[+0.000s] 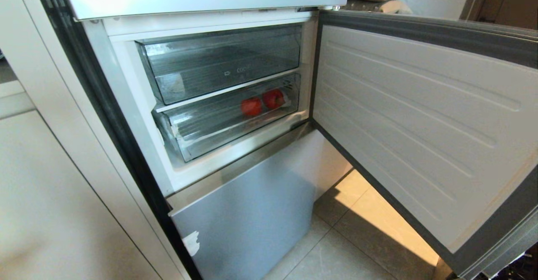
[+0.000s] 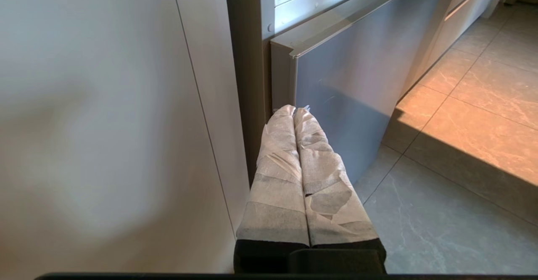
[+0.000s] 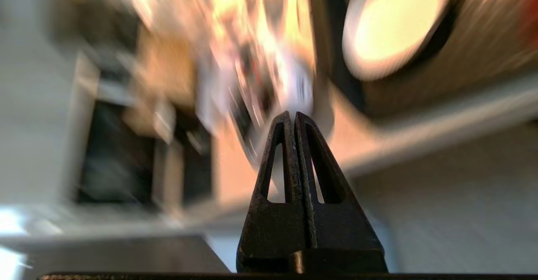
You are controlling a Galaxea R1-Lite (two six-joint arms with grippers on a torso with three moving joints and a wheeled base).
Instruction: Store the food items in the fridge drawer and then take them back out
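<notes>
We found only one marking: faint pale lettering with a small symbol on the clear front of the upper bin (image 1: 222, 61) in the fridge (image 1: 126, 61). We could not make out its letters. Nothing else bore text.

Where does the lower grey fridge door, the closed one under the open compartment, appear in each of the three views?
Head view: the lower grey fridge door fills the lower middle, below the fridge drawer.
Left wrist view: it stands at upper centre, just beyond the shut left gripper.
Right wrist view: not recognisable; the background is smeared.
Shared landmark: the tiled floor, beside the door in both views.
</notes>
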